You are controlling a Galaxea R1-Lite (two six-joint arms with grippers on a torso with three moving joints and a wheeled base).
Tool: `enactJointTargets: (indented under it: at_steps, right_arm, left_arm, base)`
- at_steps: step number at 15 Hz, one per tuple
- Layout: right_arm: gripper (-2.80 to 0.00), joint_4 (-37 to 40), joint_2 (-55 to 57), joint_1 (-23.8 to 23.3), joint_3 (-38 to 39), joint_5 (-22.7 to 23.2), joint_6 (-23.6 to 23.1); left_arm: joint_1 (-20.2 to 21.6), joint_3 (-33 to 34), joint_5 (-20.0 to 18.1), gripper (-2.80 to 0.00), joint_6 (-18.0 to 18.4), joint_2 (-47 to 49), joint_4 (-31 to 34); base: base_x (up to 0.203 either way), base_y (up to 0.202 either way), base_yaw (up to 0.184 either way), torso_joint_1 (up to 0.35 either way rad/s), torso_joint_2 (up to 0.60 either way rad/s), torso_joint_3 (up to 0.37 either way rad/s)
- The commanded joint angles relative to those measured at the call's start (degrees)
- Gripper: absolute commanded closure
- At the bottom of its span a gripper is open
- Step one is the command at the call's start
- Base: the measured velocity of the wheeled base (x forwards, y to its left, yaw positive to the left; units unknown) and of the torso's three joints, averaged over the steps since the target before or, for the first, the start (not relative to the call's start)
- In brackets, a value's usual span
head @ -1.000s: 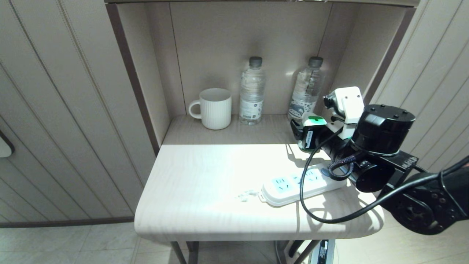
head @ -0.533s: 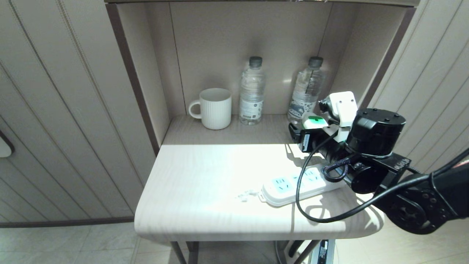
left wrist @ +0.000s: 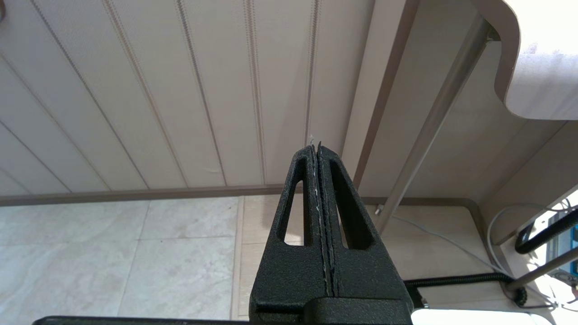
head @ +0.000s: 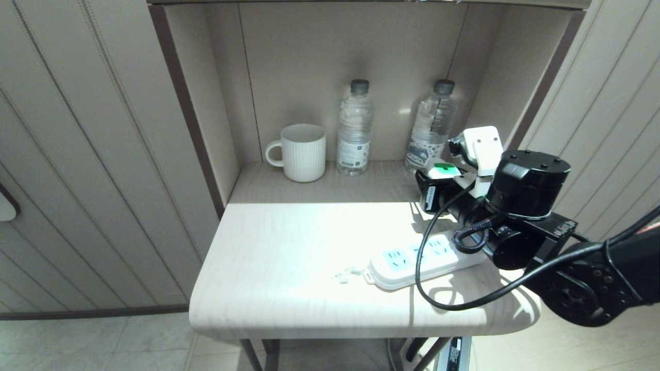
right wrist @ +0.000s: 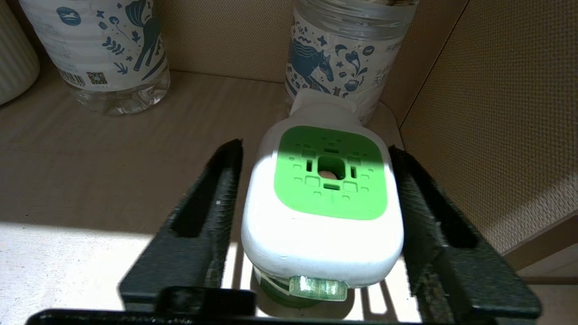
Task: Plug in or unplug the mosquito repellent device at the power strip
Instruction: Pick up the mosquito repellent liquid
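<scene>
The mosquito repellent device (right wrist: 323, 203) is standing upright toward the back right of the wooden shelf top (head: 289, 257), just in front of the right-hand water bottle (head: 432, 126) and near the right wall of the alcove. It is not sitting in the power strip (head: 420, 260); the strip is lying separately, nearer the front right edge, angled, with its pale blue socket faces up.

The right gripper (right wrist: 316, 198) is reaching in level from the right and is straddling the device's white-and-green head. One finger (right wrist: 205, 212) is standing just clear of the head with a thin gap showing; the other finger (right wrist: 422, 212) is sitting against or almost against the opposite side. Whether the jaws are actually pinching the device cannot be told; they are standing partway in around it.

A black cable (head: 428, 257) from the right arm is looping over the strip and the front right part of the surface.

A second water bottle (head: 355, 129) and a ribbed white mug (head: 301, 152) are standing along the back edge, left of the device.

The left gripper (left wrist: 318, 189) is hanging below the surface, beside a metal leg (left wrist: 433, 122), pointing at the panelled wall; its fingers are pressed together with nothing between them.
</scene>
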Motion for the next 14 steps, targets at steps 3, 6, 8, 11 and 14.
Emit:
enactJointTargets:
  at_steps: [3,6,8,11,14]
  right_arm:
    - [0.00,-0.4,0.3,-0.5,0.2,-0.1,-0.2]
    - [0.00,-0.3,0.2,-0.5,0.0,-0.1,-0.2]
    - [0.00,0.6,-0.8,-0.5,-0.9,-0.1,-0.3]
    - [0.00,4.3,-3.4,-0.3,-2.8,-1.0,-0.4]
    - [0.00,12.2,-9.5,0.2,-5.4,-1.2,-0.4]
  left_arm:
    - [0.0,0.0,0.0,0.00,0.0,0.0,0.0]
    - [0.0,0.0,0.0,0.00,0.0,0.0,0.0]
    - [0.0,0.0,0.0,0.00,0.0,0.0,0.0]
    - [0.1,0.0,0.0,0.00,0.0,0.0,0.0]
    - [0.0,0.0,0.0,0.00,0.0,0.0,0.0]
  base:
    - [0.000,0.000,0.000,0.000,0.00,0.000]
    - [0.000,0.000,0.000,0.000,0.00,0.000]
    - [0.000,0.000,0.000,0.000,0.00,0.000]
    - [0.000,0.000,0.000,0.000,0.00,0.000]
    - [0.000,0.000,0.000,0.000,0.00,0.000]
